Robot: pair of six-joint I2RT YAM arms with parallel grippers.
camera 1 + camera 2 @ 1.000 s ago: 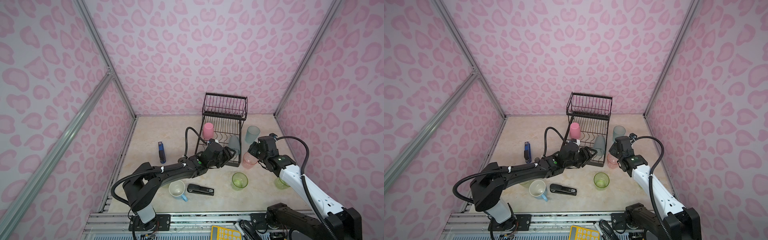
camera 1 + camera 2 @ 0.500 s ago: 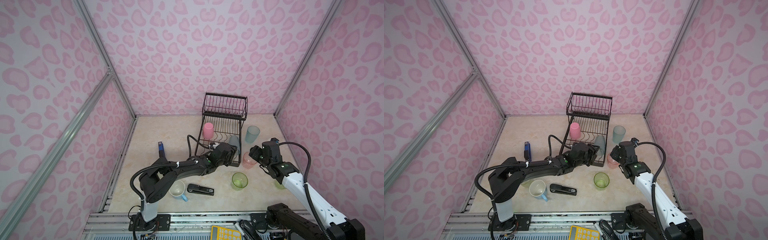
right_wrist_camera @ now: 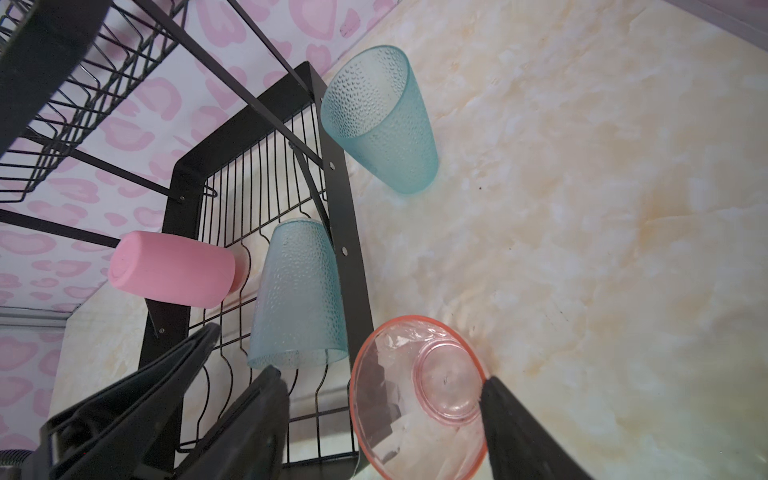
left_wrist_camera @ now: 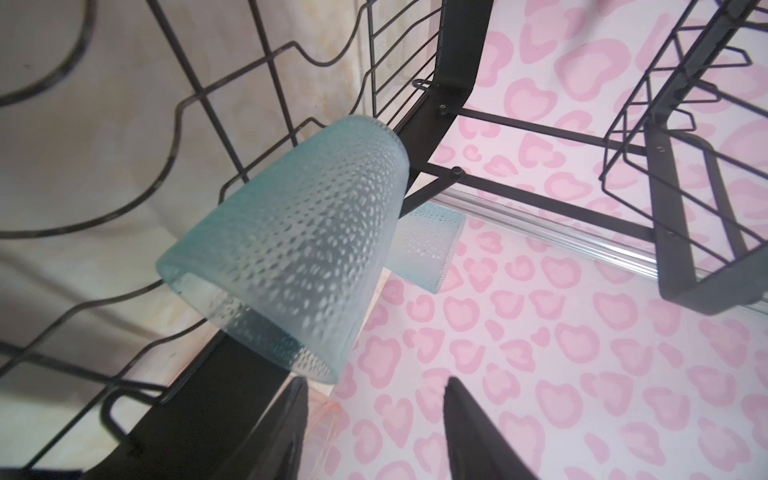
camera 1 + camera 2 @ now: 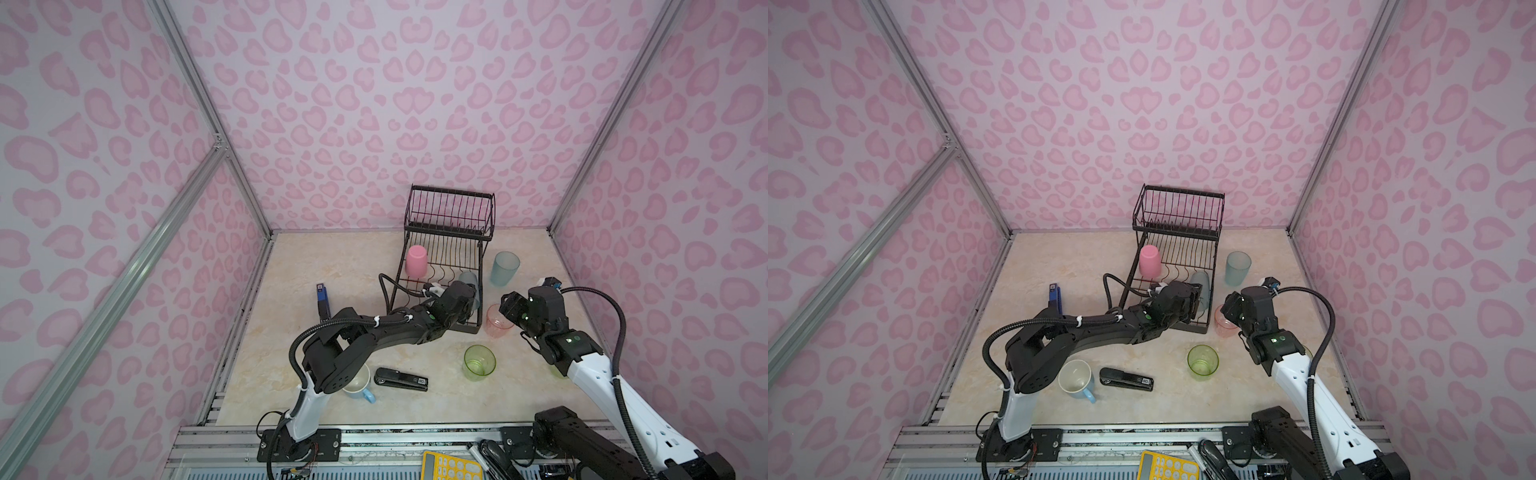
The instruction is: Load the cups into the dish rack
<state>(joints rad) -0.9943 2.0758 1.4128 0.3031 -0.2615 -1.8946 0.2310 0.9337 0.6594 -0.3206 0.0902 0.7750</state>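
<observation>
Left pincer [image 4: 376, 386], apart and empty, sits short of the frosted cup [image 4: 291, 249], set mouth-down in the dish rack [image 5: 451, 226] to drain; right pincer [image 3: 381, 376] is spread astride the pinkish ribbed cup [image 3: 419, 395] on the desk [image 3: 582, 249], unclamped, likely for pickup. Against 1 second earlier, left pincer has advanced toward the frosted cup and narrowed; cups unmoved

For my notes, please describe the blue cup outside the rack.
On the table, find the black wire dish rack. Just right of it stands a frosted blue cup. Unlike its twin inside the rack, it is outside and mouth-up.
</observation>
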